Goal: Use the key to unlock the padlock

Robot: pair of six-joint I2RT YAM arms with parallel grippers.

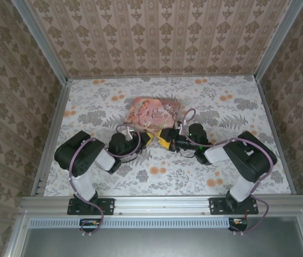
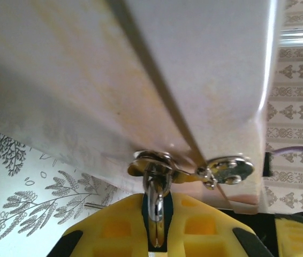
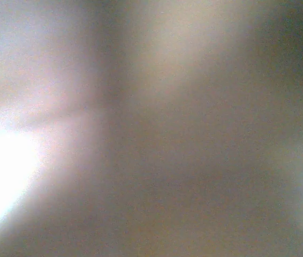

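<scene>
step: steadying the lock for key entry; I'm judging that insertion isn't done yet.
padlock: the padlock (image 2: 154, 184) is hanging from the hasp (image 2: 151, 159) on the near side of the pink tin (image 1: 152, 111), which is sitting around the middle of the table (image 1: 98, 96).
left gripper: the left gripper (image 2: 157, 214) is pinching the padlock, with its yellow fingers (image 2: 114, 225) closed tight on either side of it.
right gripper: the right gripper (image 1: 173, 141) is sitting just beside the left one at the tin's front edge. Can't tell if the jaws are apart or together, as the wrist view is blurring out completely.
key: I'm not making it out anywhere, so can't say whether the right side is carrying it.
next: the right arm should be lining the key up with the keyway while the left is bracing the lock body. It's a tiny target, so it's calling for fine alignment, a slow push, then a twist.
risk: the lock is hanging loose on the hasp, so any slip in the pinch is likely turning the keyway away.
</scene>
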